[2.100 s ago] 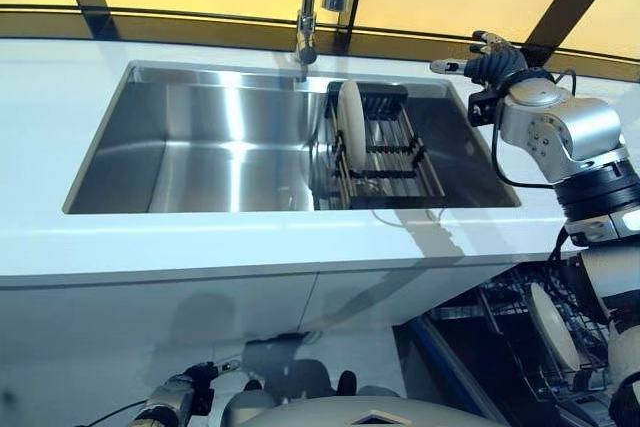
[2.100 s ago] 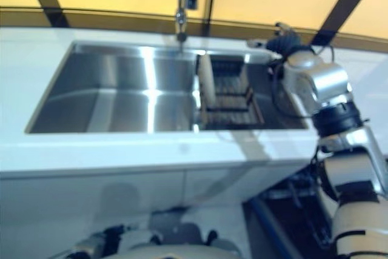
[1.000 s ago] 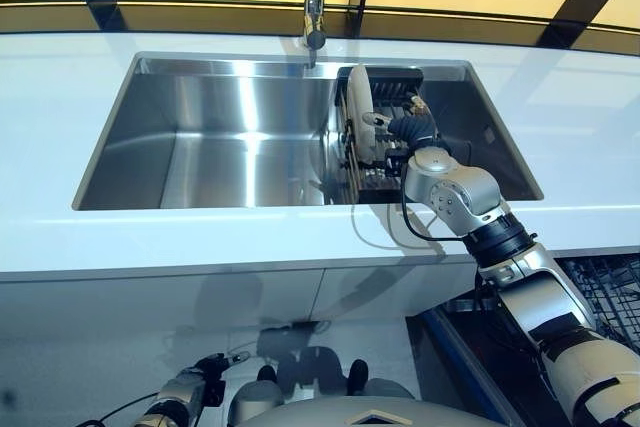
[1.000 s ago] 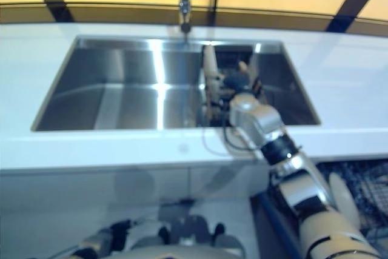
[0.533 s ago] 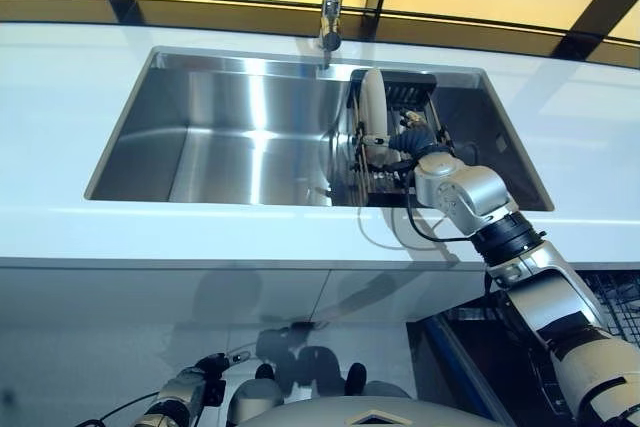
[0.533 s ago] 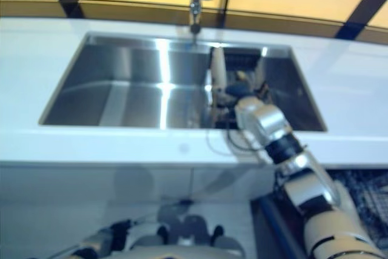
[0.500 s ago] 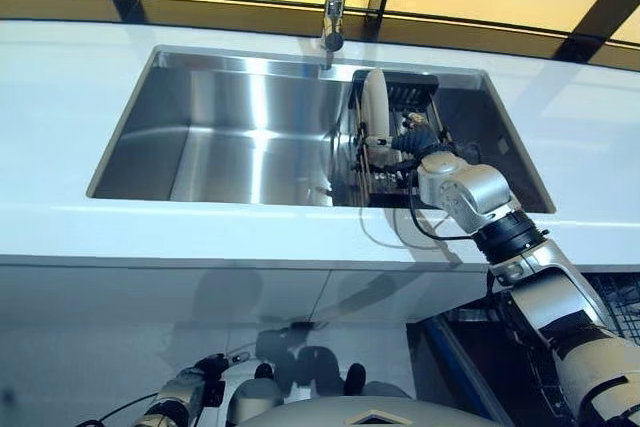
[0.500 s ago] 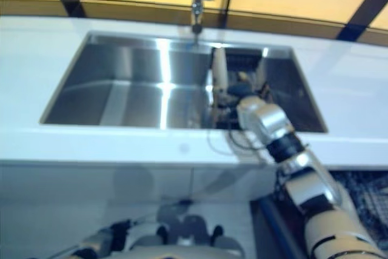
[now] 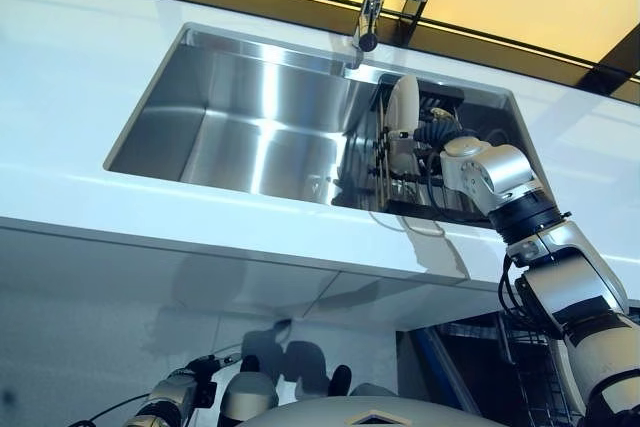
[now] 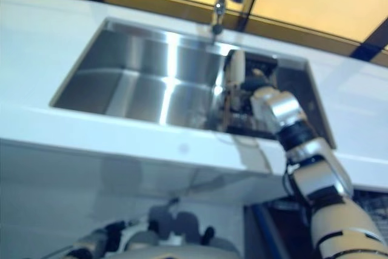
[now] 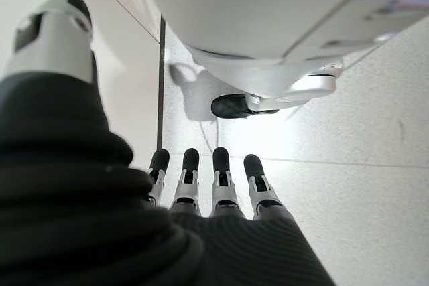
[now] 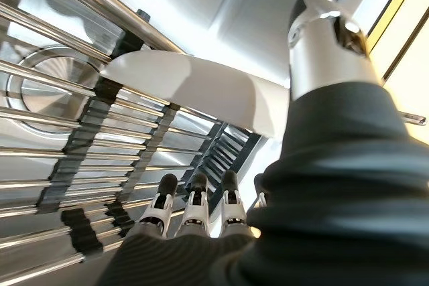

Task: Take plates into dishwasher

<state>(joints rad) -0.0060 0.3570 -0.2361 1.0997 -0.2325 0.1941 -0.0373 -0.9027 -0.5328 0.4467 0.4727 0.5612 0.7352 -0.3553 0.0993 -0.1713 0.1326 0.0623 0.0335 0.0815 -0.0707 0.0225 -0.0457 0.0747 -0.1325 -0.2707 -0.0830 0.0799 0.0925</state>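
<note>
A white bench (image 9: 90,97) held a stainless steel sink (image 9: 250,137) under a tap (image 9: 368,17), with amber window panes behind. One white plate (image 9: 402,122) stood on edge in the black dish rack (image 9: 440,192). The right hand (image 12: 194,216), fingers straight, reached beside it without gripping. The left hand (image 11: 208,185) hung relaxed above the floor (image 11: 375,165).

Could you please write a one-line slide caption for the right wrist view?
Right hand, fingers straight, reaching beside the white plate standing in the sink's drying rack.
</note>
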